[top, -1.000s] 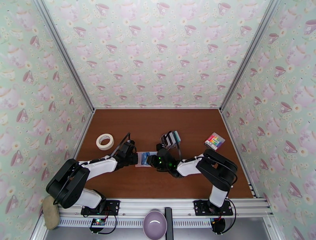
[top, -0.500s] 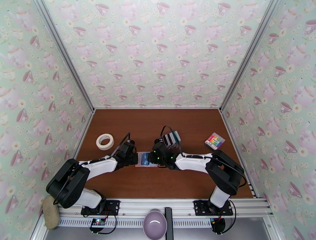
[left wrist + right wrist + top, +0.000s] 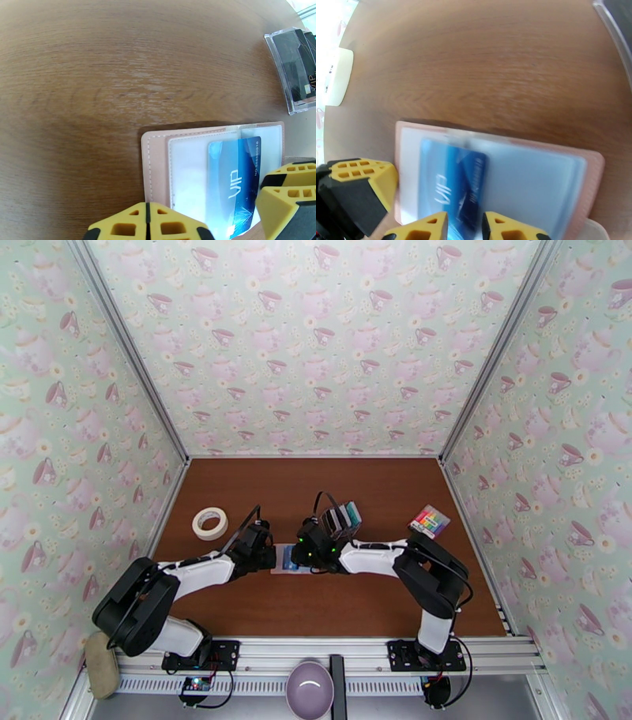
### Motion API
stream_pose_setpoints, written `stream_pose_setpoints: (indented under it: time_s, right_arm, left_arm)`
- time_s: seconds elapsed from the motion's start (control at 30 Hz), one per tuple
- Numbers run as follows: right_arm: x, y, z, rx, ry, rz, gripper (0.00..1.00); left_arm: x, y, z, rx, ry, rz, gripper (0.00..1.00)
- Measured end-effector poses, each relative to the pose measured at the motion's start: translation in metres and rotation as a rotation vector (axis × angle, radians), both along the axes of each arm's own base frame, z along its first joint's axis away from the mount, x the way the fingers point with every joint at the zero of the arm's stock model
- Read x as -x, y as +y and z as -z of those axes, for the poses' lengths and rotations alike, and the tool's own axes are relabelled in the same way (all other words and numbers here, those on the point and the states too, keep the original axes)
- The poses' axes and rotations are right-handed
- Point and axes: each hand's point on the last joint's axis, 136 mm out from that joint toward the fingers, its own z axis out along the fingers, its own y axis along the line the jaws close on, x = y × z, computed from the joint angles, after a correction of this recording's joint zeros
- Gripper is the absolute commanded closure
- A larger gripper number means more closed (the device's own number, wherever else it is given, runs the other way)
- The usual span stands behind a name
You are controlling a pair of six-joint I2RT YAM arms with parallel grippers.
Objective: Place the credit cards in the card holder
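The pale pink card holder lies open on the brown table, between my two grippers. A blue credit card marked VIP sits partly inside its clear pocket. My left gripper is shut, its fingers together at the holder's left edge. My right gripper stands slightly open, with its fingertips over the card's outer end. More credit cards stand upright in a clear stand just behind the right gripper.
A roll of white tape lies at the left. At the right side of the table rests a rainbow-striped block. A lilac bowl sits below the front rail. Patterned walls close in three sides.
My right gripper has shifted slightly at the holder, and still nearly meets the left gripper. The left arm has stayed still.
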Motion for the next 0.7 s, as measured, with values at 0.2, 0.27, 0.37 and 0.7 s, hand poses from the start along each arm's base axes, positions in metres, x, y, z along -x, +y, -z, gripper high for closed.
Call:
stream_pose_setpoints:
  time_s: [0.2, 0.27, 0.37, 0.7]
  right_arm:
    - [-0.001, 0.012, 0.002, -0.005, 0.004, -0.019, 0.71]
    - [0.0, 0.015, 0.003, -0.008, 0.008, -0.025, 0.72]
    - [0.001, 0.018, 0.004, -0.011, 0.015, -0.032, 0.72]
    - [0.004, 0.025, 0.004, 0.003, 0.025, -0.046, 0.72]
  left_arm:
    - [-0.001, 0.0, 0.0, 0.004, 0.0, -0.001, 0.92]
    - [0.0, 0.0, 0.0, 0.004, 0.001, -0.001, 0.92]
    - [-0.001, 0.0, 0.0, 0.005, 0.001, -0.001, 0.91]
    - [0.0, 0.0, 0.0, 0.014, 0.006, 0.001, 0.91]
